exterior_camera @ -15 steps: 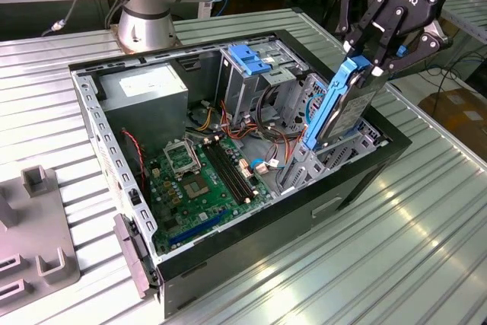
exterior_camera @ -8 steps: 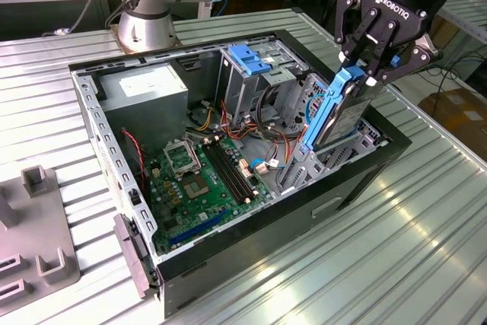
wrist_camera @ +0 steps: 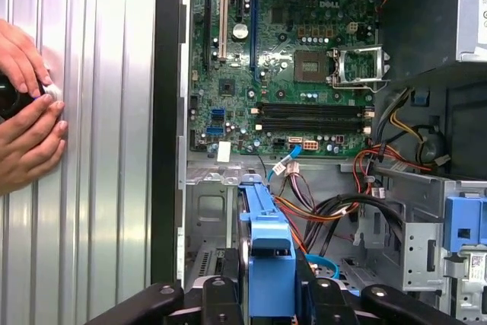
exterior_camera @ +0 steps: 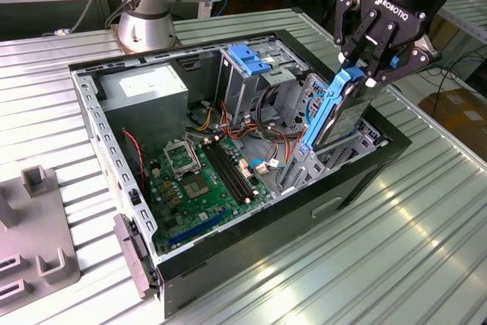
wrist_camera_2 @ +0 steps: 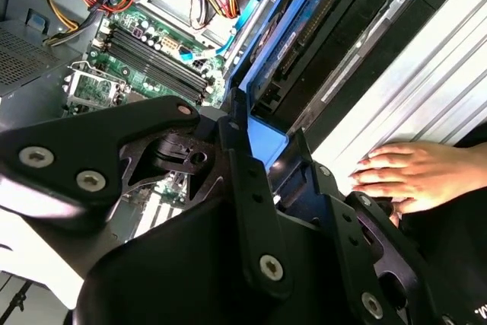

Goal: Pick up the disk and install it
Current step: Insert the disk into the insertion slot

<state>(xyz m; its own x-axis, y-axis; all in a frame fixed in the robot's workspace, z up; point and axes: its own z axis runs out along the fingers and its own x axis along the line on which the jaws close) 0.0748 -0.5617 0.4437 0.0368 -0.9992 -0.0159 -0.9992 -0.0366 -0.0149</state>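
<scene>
At the exterior view's left I see a grey moulded fixture block (exterior_camera: 38, 264) resting on the ribbed silver metal table (exterior_camera: 426, 249). Just beside it lies the open black steel computer case (exterior_camera: 251, 241). Behind the case stands the grey round base of the arm (exterior_camera: 144, 24).

Inside the case, toward the exterior view's left, I note a grey box-shaped power supply (exterior_camera: 148, 85) and, in front of it, the green motherboard (exterior_camera: 194, 180). Near the middle stands a tall bare-metal cage (exterior_camera: 236, 85) with a blue plastic latch (exterior_camera: 247, 58) on top.

At the exterior view's right end of the case I find the flat grey metal disk (exterior_camera: 335, 112) with bright blue plastic carrier rails. It stands on edge, tilted, with its lower end inside the metal drive bay (exterior_camera: 304, 165) and its upper end above the case rim. The black gripper (exterior_camera: 373, 72) has its fingers clamped on that upper end.

In the first wrist view the blue rail of the disk (wrist_camera: 270, 241) runs out from between the fingers toward the bay. A person's hands (wrist_camera: 27, 104) rest on the table beside the case wall, around a small dark object. In the second wrist view one hand (wrist_camera_2: 415, 173) lies flat on the table
</scene>
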